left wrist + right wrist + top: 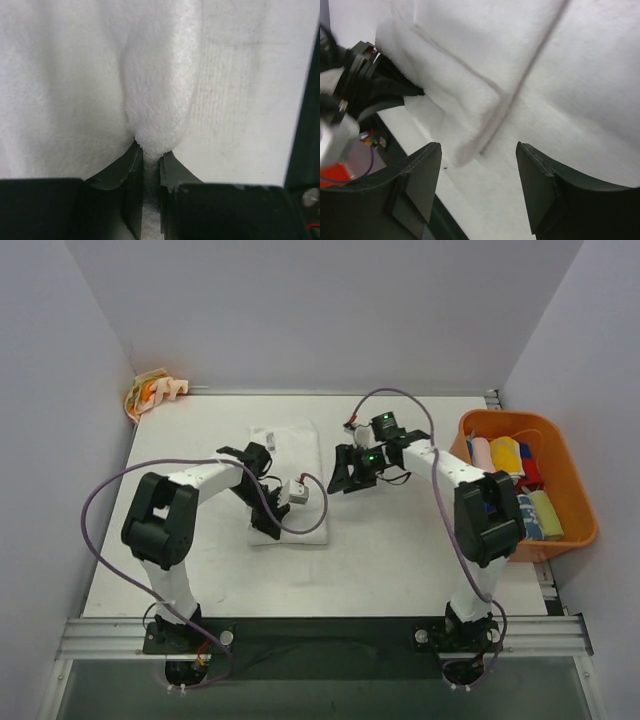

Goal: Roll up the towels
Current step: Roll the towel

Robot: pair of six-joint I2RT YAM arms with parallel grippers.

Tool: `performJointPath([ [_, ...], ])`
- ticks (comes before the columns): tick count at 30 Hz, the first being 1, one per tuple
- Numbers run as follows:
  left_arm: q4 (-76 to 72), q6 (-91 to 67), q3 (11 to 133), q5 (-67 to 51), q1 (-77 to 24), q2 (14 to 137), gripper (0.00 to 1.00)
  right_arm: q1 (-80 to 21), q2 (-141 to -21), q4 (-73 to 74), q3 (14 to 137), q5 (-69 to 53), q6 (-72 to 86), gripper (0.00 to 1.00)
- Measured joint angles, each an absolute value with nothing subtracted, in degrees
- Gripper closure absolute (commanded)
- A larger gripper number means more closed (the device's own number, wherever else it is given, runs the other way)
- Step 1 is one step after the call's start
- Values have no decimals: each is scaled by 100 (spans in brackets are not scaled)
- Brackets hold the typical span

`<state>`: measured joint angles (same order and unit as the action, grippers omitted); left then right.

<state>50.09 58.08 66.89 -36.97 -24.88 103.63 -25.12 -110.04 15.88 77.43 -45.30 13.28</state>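
The large white towel (292,455) lies flat in the middle of the table. My left gripper (266,520) is shut on a pinched-up fold near the towel's left front edge; in the left wrist view the fold (157,100) rises from between the closed fingers of the gripper (150,157). My right gripper (340,476) is open and empty at the towel's right edge. In the right wrist view it (477,172) hovers over a folded layer of the towel (465,80). The cream towel with orange blotches (155,392) lies at the back left corner. Coloured rolled towels (505,455) fill the bin.
An orange plastic bin (585,510) stands at the table's right edge beside the right arm. The left arm's purple cable (100,490) loops out to the left. The left gripper's body and wiring show in the right wrist view (360,85).
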Motion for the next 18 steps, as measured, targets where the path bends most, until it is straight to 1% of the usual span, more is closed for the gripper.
performJointPath([
  [3, 5922, 5813, 7308, -4272, -2171, 11074, 100, -2049, -10134, 1507, 7380, -4305, 735, 32],
  [5, 6447, 5808, 7701, -4565, -2034, 11518, 100, -1959, -9605, 1496, 7120, -4169, 346, 32],
  [10, 7391, 5741, 8508, -5098, -1778, 12475, 100, -2554, -8761, 1780, 6772, -3806, -687, 32],
  [14, 7983, 5621, 9002, -5354, -1640, 13045, 100, -3094, -8514, 2263, 6698, -3365, -1479, 32],
  [18, 8412, 5544, 9415, -5387, -1632, 13410, 98, -3363, -8350, 2744, 6709, -2895, -2202, 32],
])
